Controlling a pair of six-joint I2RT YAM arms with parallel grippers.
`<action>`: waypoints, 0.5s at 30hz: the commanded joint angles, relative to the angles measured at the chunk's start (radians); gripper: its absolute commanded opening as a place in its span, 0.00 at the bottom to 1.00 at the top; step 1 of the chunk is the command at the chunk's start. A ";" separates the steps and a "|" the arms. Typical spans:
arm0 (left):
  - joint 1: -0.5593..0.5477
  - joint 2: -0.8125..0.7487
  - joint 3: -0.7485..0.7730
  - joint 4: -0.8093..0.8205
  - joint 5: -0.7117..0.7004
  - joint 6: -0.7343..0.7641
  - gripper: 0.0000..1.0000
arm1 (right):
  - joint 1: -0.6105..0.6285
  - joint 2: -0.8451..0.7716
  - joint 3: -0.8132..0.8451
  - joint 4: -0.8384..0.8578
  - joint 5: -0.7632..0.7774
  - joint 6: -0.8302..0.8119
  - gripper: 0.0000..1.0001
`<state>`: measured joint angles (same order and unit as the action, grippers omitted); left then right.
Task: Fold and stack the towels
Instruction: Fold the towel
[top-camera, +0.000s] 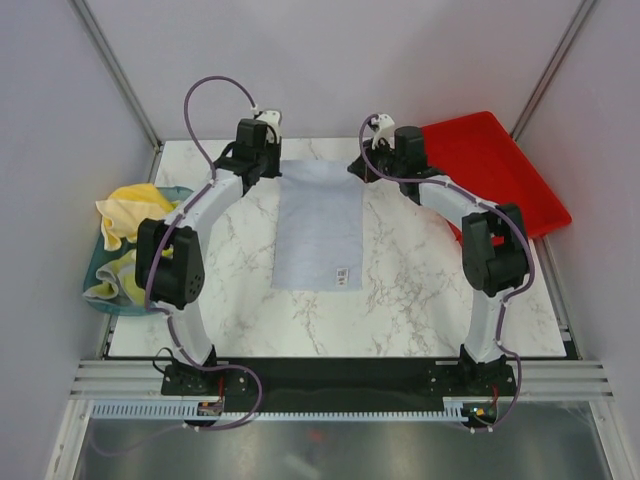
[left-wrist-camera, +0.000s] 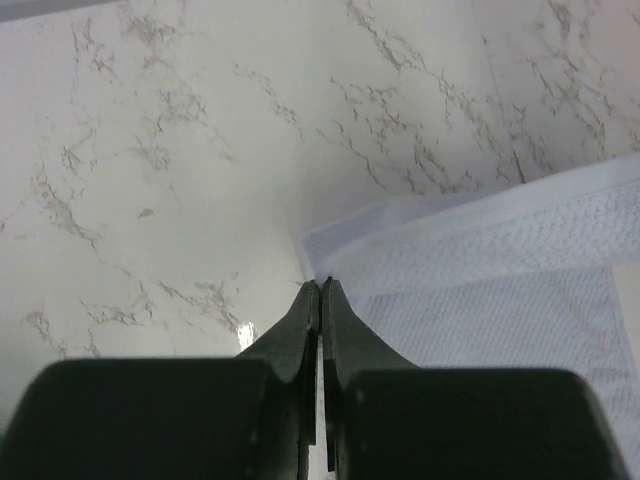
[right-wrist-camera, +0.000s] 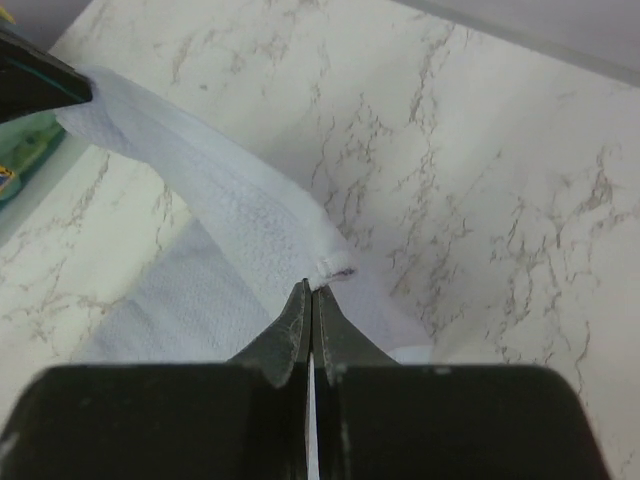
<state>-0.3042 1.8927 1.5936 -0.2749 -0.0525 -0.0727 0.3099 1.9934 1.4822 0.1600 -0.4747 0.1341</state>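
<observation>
White marble-pattern table (top-camera: 400, 300) is sitting inside plain grey walls (top-camera: 330, 60), with a metal rail (top-camera: 340, 378) running along the near edge. Grey-blue towel (top-camera: 320, 225) is lying spread flat at table centre, long side running far to near, small label at its near right corner.

Both arms are reaching forward and bending inward toward the towel's far edge. Left gripper (top-camera: 270, 165) is sitting at the far left corner and right gripper (top-camera: 366, 165) at the far right corner. In the left wrist view the left gripper's fingers (left-wrist-camera: 300, 330) are pressing together on the towel corner. In the right wrist view the right gripper's fingers (right-wrist-camera: 330, 335) are pinching the other corner, and the far edge is hanging raised off the marble between the two grippers.

Teal tub (top-camera: 97, 268) is sitting at the left table edge, holding crumpled yellow towels (top-camera: 130, 210); one is hanging over its rim. Red tray (top-camera: 490, 165) is lying at the far right corner, just beside the right arm.
</observation>
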 joint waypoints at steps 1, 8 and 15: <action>0.002 -0.150 -0.072 0.043 0.029 0.025 0.02 | -0.002 -0.119 -0.025 -0.071 -0.035 -0.087 0.00; -0.013 -0.268 -0.268 0.036 0.092 -0.022 0.02 | 0.001 -0.290 -0.255 -0.020 -0.031 -0.028 0.00; -0.079 -0.372 -0.426 0.005 0.028 -0.078 0.02 | 0.058 -0.458 -0.456 -0.004 -0.015 0.042 0.00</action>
<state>-0.3634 1.5799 1.2133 -0.2726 0.0235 -0.1040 0.3386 1.6001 1.0828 0.1200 -0.4900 0.1436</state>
